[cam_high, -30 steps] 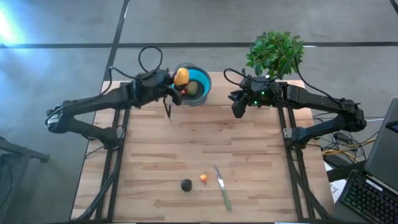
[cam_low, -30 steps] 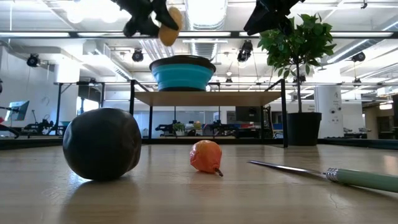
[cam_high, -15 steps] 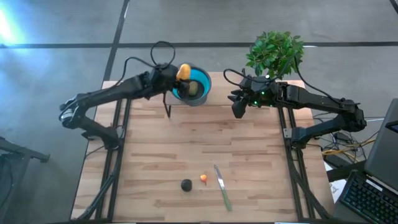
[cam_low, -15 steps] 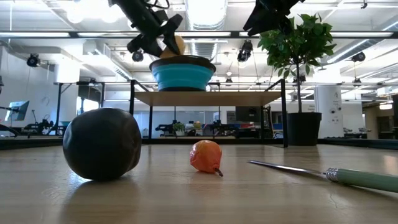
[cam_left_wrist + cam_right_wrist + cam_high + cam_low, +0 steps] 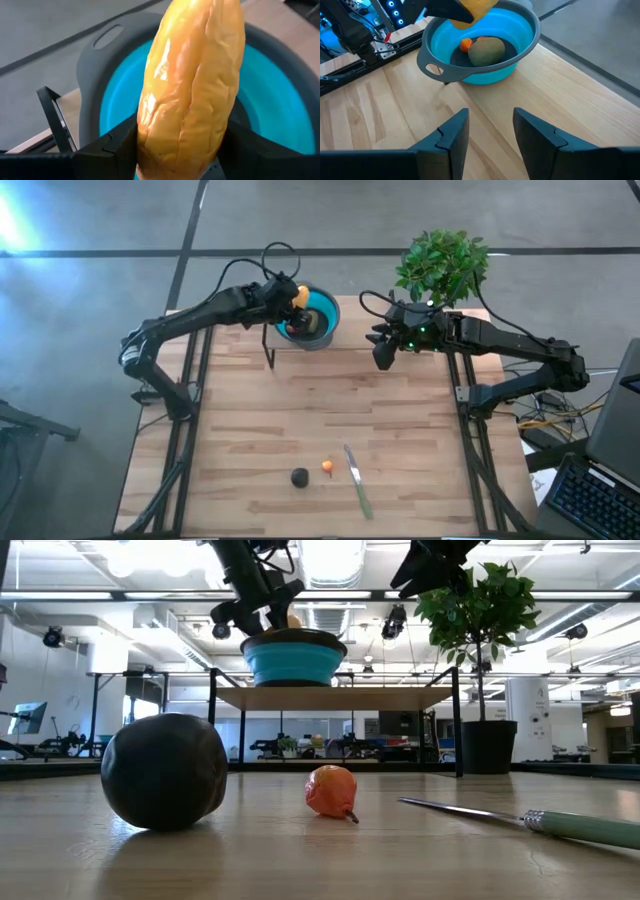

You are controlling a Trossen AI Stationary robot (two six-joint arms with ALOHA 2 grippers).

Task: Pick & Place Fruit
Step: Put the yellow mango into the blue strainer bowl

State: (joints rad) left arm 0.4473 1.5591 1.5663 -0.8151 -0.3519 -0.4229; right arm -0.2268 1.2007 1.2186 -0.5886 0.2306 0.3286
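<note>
Orange-yellow fruit (image 5: 187, 85) clamped in left gripper (image 5: 290, 298), over blue bowl (image 5: 325, 308)

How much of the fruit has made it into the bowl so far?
Done: an olive-brown fruit and a tiny red one lie in the blue bowl. In hand: the left gripper holds the long yellow fruit over the bowl. Left: the black fruit and small orange fruit on the table.
</note>
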